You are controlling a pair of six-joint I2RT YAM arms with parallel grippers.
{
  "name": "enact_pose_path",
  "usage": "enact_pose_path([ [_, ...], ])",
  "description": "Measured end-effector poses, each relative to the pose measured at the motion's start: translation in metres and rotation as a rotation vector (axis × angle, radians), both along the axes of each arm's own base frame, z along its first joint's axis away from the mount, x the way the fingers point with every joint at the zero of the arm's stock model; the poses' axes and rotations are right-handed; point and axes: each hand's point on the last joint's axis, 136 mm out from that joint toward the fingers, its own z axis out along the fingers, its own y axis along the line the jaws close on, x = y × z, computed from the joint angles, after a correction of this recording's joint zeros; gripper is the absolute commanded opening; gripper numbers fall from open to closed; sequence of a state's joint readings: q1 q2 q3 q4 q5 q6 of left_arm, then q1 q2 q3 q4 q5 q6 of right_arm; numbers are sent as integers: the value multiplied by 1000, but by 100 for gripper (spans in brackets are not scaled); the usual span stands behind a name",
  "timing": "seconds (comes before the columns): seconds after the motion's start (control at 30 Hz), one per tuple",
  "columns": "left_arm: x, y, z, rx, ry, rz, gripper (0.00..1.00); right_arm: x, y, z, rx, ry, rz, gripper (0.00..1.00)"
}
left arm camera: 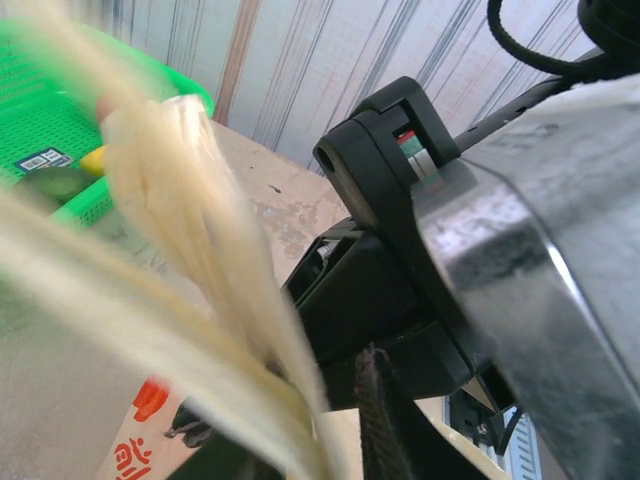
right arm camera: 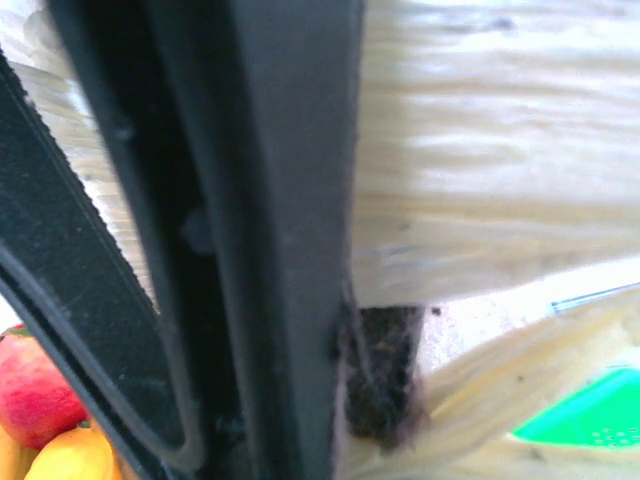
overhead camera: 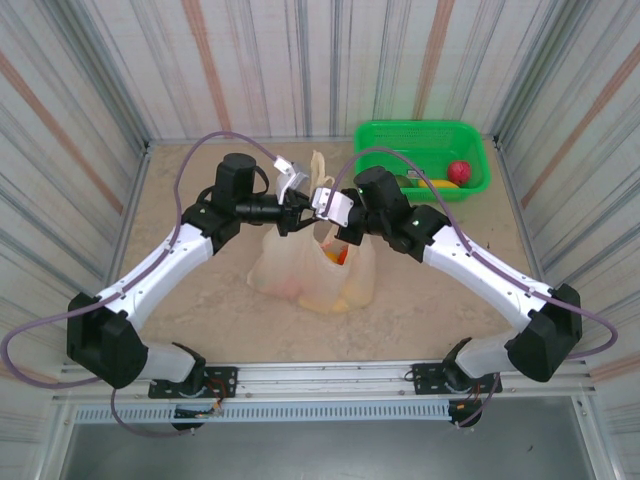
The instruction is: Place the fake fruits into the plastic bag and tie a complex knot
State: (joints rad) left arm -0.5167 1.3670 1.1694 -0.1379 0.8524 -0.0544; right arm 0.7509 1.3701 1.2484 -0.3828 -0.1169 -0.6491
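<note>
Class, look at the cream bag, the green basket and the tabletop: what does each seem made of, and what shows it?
The bag: thin plastic film, translucent, slightly glossy; the fruits show through its crumpled sides. The basket: probably rigid moulded plastic, bright green with mesh walls. The tabletop: mottled beige, matte, stone-like; possibly printed laminate.

The mouth of the thin cream translucent plastic bag [overhead camera: 290,280] is partly hidden beneath the left gripper [overhead camera: 292,208] and right gripper [overhead camera: 322,203]. Its cream handle strips [left arm camera: 200,230] are smeared with blur; glossy red and yellow fake fruits [right arm camera: 40,400] are cut off by a picture's corner.
</note>
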Motion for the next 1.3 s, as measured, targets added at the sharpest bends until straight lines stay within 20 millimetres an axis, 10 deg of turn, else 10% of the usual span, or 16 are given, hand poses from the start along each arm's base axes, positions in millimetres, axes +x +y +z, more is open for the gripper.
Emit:
enact_pose_path([
  [0.9,-5,20,7,-23,-66,87,36,7,-21,23,127,1,-37,0],
  [1.17,-19,29,12,-53,-179,90,1,3,-33,39,243,36,-15,0],
  [1.3,-16,30,13,-52,-201,101,0,-6,-31,37,263,37,16,0],
])
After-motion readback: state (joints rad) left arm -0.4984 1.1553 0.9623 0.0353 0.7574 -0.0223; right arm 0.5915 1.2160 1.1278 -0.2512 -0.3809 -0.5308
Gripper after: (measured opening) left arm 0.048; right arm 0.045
